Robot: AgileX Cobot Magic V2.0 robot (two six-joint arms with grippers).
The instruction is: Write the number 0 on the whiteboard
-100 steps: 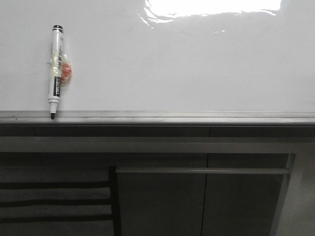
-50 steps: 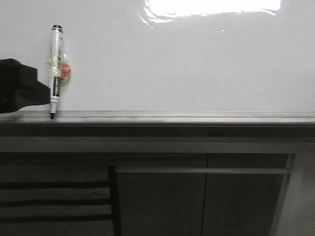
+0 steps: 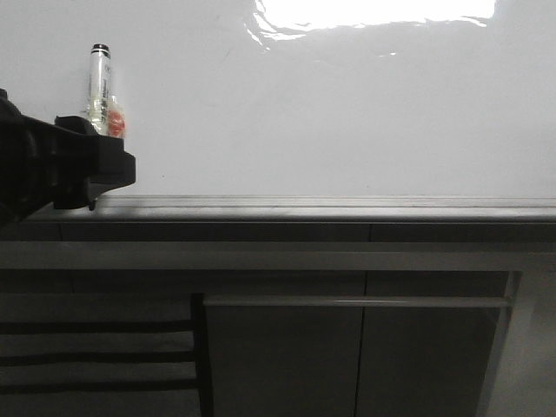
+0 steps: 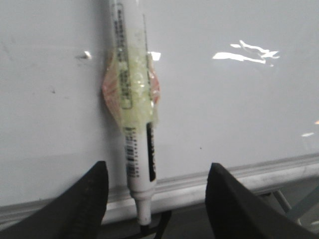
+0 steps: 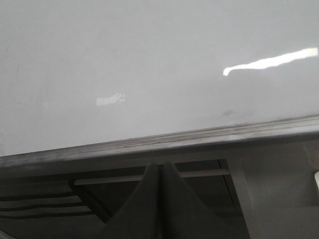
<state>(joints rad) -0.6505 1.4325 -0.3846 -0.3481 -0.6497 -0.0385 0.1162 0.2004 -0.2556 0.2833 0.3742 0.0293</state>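
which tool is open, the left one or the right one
The left tool: its fingers stand wide apart on either side of the marker. The right tool has its fingers pressed together.

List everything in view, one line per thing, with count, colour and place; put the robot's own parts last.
whiteboard: one, glossy white, fills the upper front view, no writing visible.
rail: one, grey metal, along the whiteboard's lower edge.
marker: one, white with black tip, upright on the whiteboard, tip at the rail, taped orange-yellow wad at mid-barrel.
cabinet: grey panels, below the rail.
left gripper: one, black, open, fingers either side of the marker.
right gripper: one, black, shut, empty.
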